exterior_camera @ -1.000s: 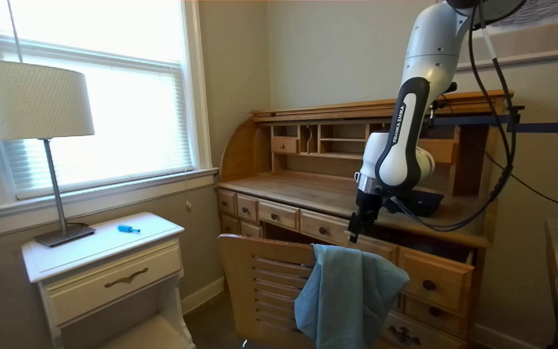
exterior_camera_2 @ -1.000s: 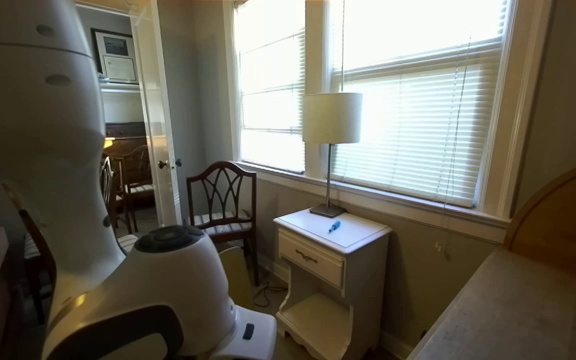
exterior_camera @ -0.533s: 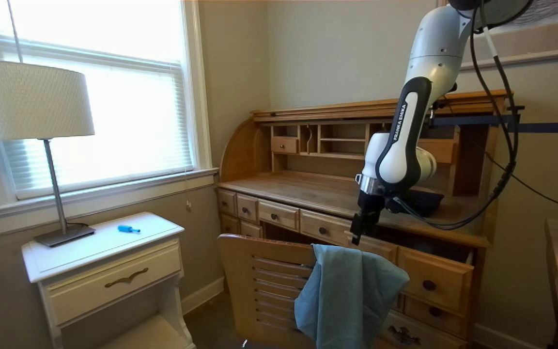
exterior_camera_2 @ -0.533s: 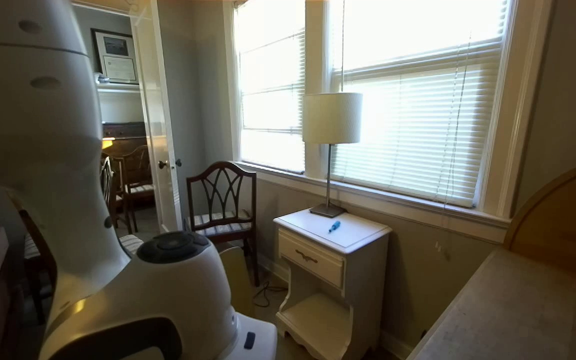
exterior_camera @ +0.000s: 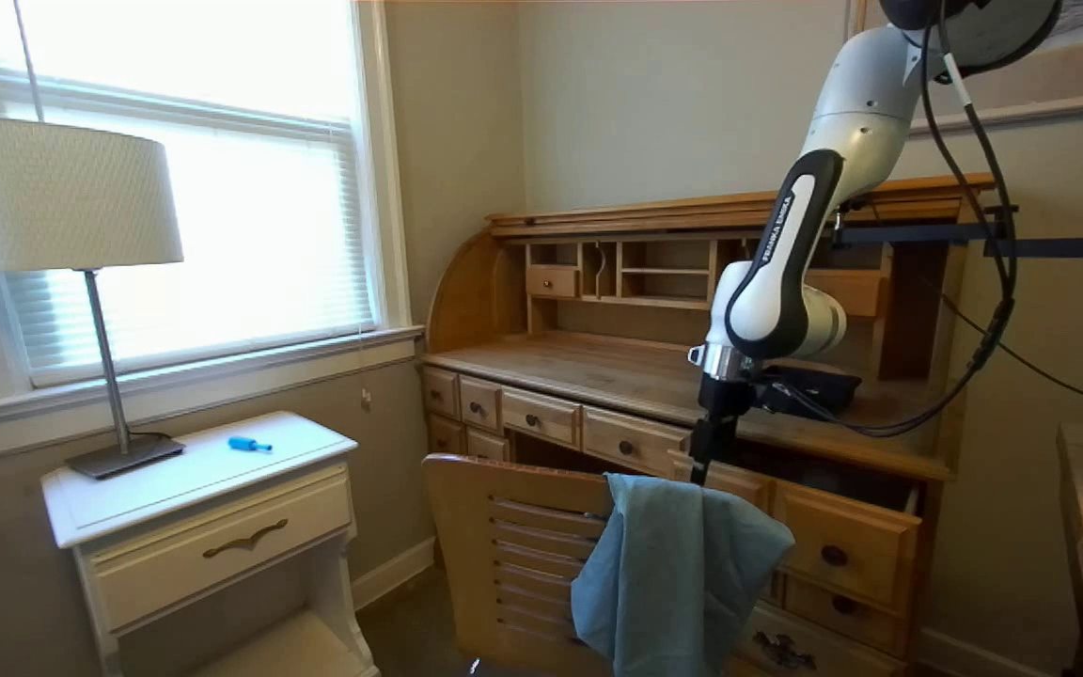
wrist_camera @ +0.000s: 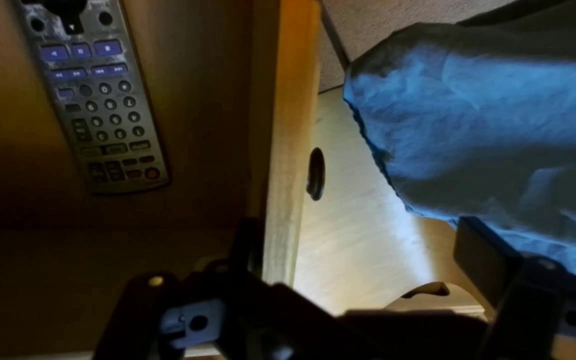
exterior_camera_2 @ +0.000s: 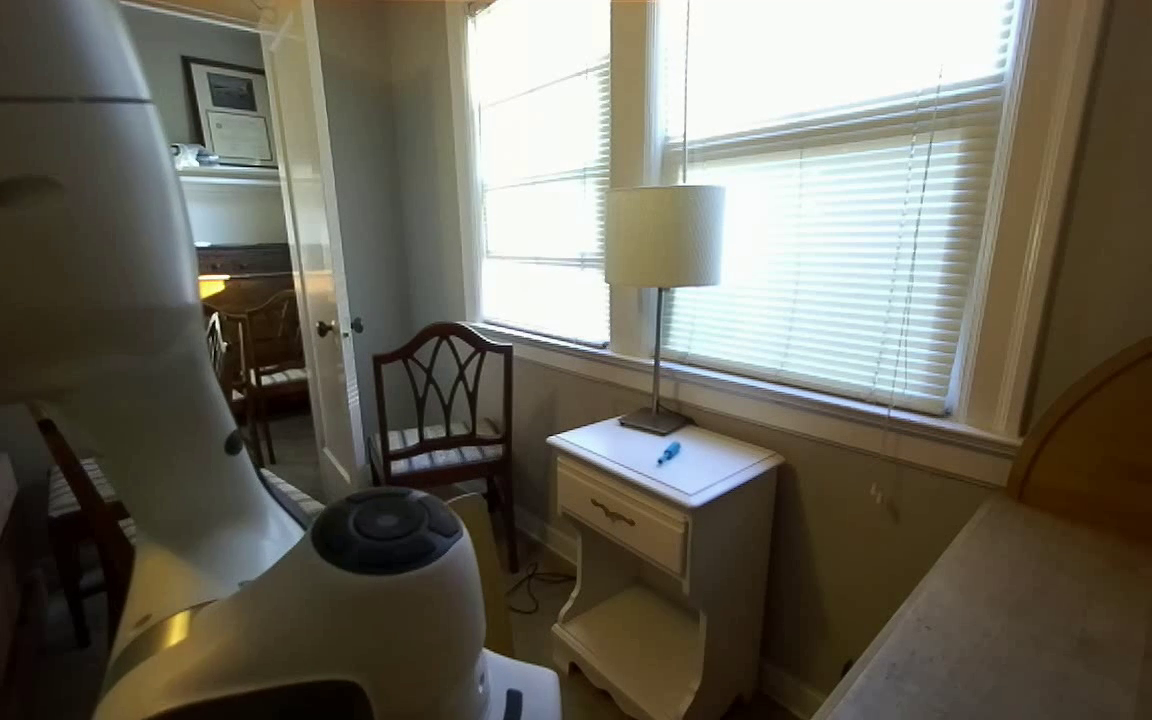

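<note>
Wooden surface [exterior_camera: 579, 362] at the back; in the wrist view the claw [wrist_camera: 358, 240] appears wide apart, astride the front of an open drawer [wrist_camera: 290, 150], remote [wrist_camera: 98, 100] at ten o'clock, blue cloth [wrist_camera: 483, 125] at two; sideways drift could bump the drawer or snag the cloth

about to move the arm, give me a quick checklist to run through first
1. Gripper open: ok, jaws apart, nothing clamped.
2. Drawer open: ok, inside shows in the wrist view.
3. Remote inside the drawer, apart from the gripper: ok.
4. Fingers clear of the blue cloth on the chair: cannot tell, one overlaps it in the wrist view.
5. Fingers clear of the drawer's edge: cannot tell, it runs between them, contact unclear.
</note>
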### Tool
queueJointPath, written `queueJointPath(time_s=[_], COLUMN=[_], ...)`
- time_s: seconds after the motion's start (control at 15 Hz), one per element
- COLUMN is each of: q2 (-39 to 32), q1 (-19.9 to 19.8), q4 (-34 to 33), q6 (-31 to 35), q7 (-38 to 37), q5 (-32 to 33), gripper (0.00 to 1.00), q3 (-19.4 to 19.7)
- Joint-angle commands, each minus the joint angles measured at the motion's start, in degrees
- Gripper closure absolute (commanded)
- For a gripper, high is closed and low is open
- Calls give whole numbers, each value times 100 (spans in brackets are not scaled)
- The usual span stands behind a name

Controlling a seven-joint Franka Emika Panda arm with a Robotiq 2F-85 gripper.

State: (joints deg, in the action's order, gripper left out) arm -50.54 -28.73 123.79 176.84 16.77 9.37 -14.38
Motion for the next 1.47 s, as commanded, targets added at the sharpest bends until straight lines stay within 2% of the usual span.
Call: queueJointPath(time_s=[0.0,0.13,0.27,0.53,0.73,0.93,1.07,1.13,1.4], q2=[-401,-468,-479,-112,172,336,393,117,189], q1=[-614,-748,-623,662,1527,2199,2339,2196,2278], q4=[-222,-312,-408,-399,-155,64,168,-157,-60], q6=[-226,-235,-317,-628,-878,-1147,-1069,-1002,-1003], q7=[784,1003,998,309,-154,-563,-633,-467,-521], q5=[109,94,69,-77,-53,-16,-13,-3,3], gripper=[0,0,0,0,0,0,0,0,0], q3=[-761,-863,-769,424,1119,1618,1691,1615,1680])
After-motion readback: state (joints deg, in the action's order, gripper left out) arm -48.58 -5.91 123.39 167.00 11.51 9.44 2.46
